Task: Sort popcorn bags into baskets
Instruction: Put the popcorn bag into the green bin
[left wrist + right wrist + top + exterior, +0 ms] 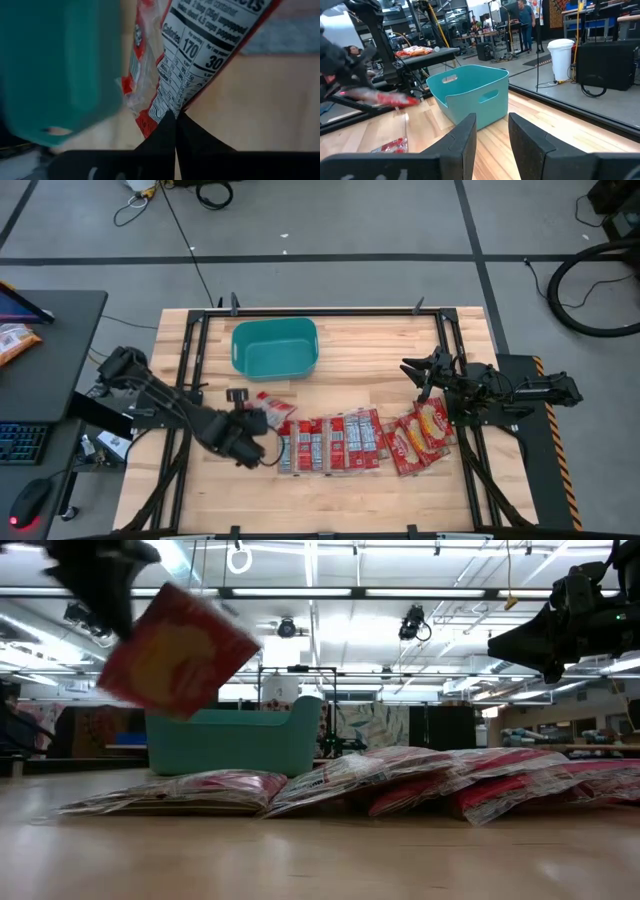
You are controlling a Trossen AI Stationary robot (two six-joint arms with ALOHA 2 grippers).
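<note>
The teal basket (275, 347) stands at the table's far middle, also in the low view (235, 738) and the right wrist view (470, 95). A row of red popcorn bags (330, 444) lies flat on the table, with yellow-pictured ones (425, 430) at its right end. My left gripper (250, 420) is raised over the row's left end, shut on one red bag (276, 409), which shows lifted in the low view (178, 652). My right gripper (420, 372) hovers open above the table's right side, holding nothing (490, 132). My left gripper (175, 117) pinches one popcorn bag by its edge (170, 107) between the two fingertips. The bag is lifted clear of the table and sits tilted (178, 652), its nutrition panel (200, 45) facing the wrist camera.
A black desk with an orange snack bag (15, 340), keyboard and mouse stands left of the table. People and equipment show in the room beyond. Bare wood lies along the table's near edge (330, 500) and between the basket and the row.
</note>
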